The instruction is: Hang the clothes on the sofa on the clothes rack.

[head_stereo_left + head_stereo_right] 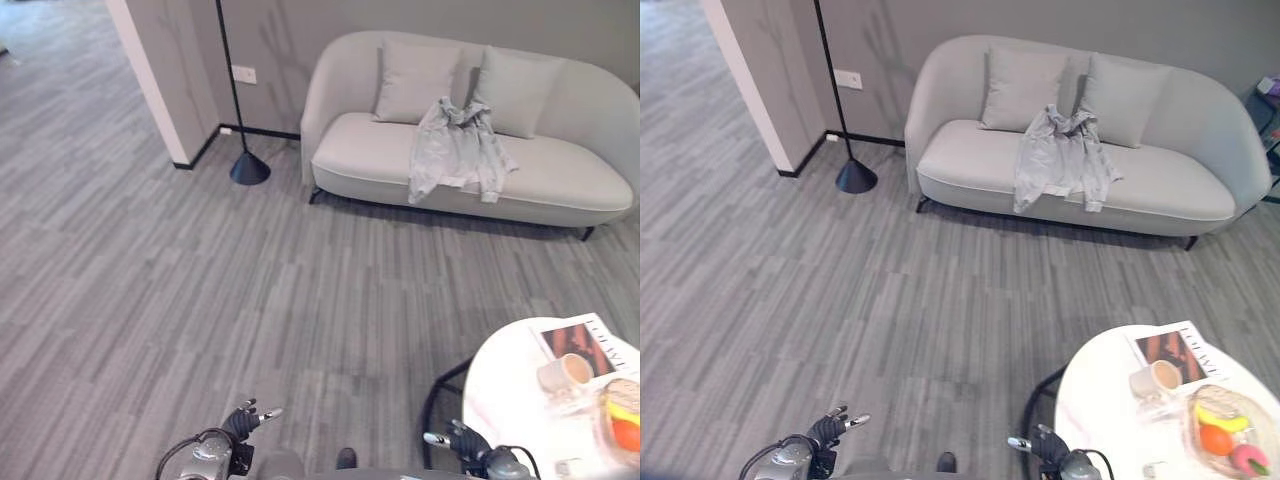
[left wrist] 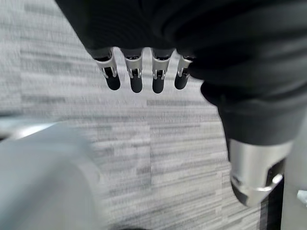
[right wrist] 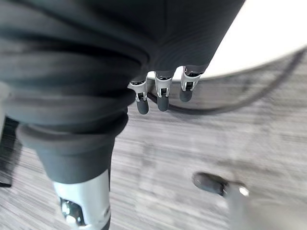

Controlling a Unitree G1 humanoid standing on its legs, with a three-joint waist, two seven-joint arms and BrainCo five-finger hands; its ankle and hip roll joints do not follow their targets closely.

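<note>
A light grey jacket [image 1: 455, 150] lies crumpled on the seat of a pale grey sofa [image 1: 370, 140] at the far side of the room, draped over the front edge between two cushions. Both hands hang low at the near edge, far from it. My left hand [image 1: 245, 420] has relaxed fingers [image 2: 134, 76] over bare floor and holds nothing. My right hand [image 1: 455, 440] is beside the round table, its fingers [image 3: 163, 96] also straight and empty.
A black floor lamp [image 1: 248, 165] stands left of the sofa by a wall corner. A round white table [image 1: 510, 385] at near right carries a cup [image 1: 565, 375], a magazine [image 1: 590, 345] and a fruit bowl [image 1: 1230, 435]. Grey plank floor [image 1: 250, 290] stretches between me and the sofa.
</note>
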